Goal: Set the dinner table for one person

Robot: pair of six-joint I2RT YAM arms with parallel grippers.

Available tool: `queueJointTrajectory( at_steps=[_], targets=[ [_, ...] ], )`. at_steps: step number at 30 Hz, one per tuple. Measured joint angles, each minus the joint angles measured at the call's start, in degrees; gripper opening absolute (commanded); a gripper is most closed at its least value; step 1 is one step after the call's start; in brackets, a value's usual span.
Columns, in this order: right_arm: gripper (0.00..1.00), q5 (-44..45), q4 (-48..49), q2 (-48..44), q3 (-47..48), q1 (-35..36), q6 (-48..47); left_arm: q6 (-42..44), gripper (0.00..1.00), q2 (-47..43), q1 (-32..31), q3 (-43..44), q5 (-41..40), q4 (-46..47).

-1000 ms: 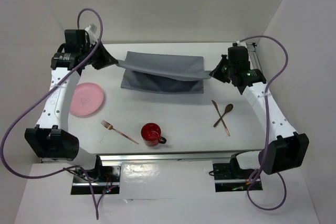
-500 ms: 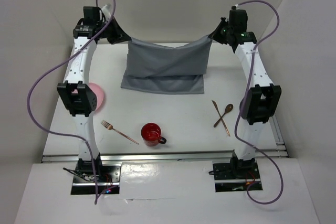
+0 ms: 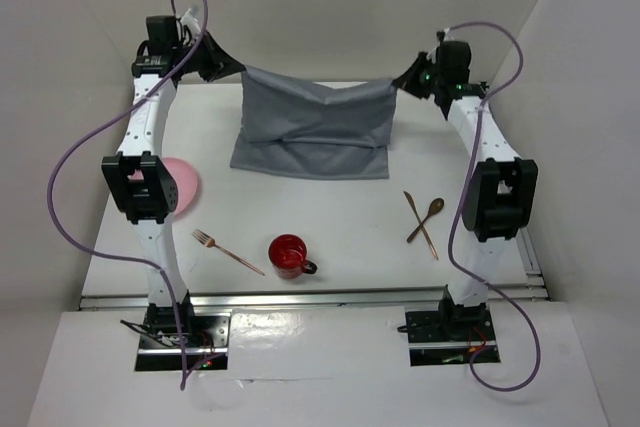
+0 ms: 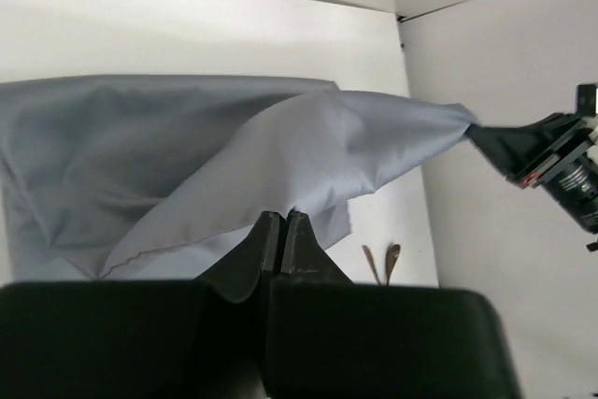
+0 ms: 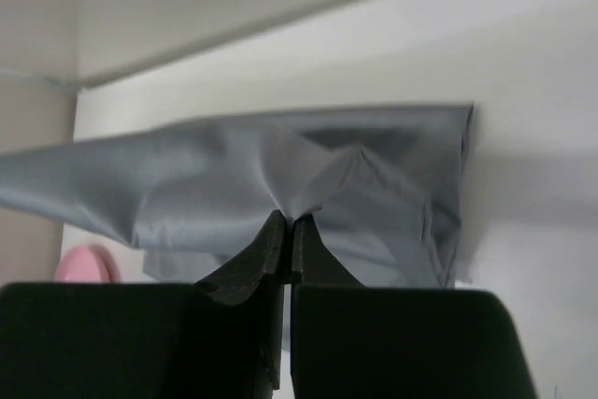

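- The left gripper [image 3: 238, 69] is clamped on one top corner of the grey cloth [image 3: 315, 117], and the right gripper [image 3: 402, 81] on the other.
- The cloth hangs between them, its lower fold seemingly resting on the white table [image 3: 340, 222] spread beneath both arms.
- A red cup [image 3: 288, 255] stands nearer.

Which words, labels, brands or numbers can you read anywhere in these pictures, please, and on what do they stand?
No text can be read in any view.
The cloth, plate, cup and table are plain.
A small red speck on the right claw, seen from the left wrist, is too small to tell whether it is lettering.
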Motion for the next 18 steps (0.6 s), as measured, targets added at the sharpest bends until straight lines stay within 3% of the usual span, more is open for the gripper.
queueJointTrajectory(
  at_steps=[2, 5, 8, 14, 18],
  targets=[
    [0.00, -1.92, 2.36, -2.93, -9.29, 0.04, -0.22, 1.64, 0.00, -2.10, 0.42, -4.37, -0.26, 0.85],
    [0.00, -3.56, 4.09, -5.40, -21.18, 0.70, -0.22, 3.43, 0.00, -7.19, 0.59, -17.55, -1.20, 2.12],
    [0.00, -4.20, 4.02, -5.49, -28.98, 2.54, -0.39, 5.18, 0.00, -9.79, 0.70, -28.61, -3.21, 2.16],
    [0.00, -4.39, 4.04, -5.57, -34.82, 6.38, -0.85, 7.23, 0.00, -10.12, 1.27, -41.66, -6.05, 1.44],
    [0.00, -4.31, 4.04, -5.57, -35.15, 6.64, -0.83, 8.11, 0.00, -10.10, 1.68, -42.69, -7.54, 0.17]
  ],
)
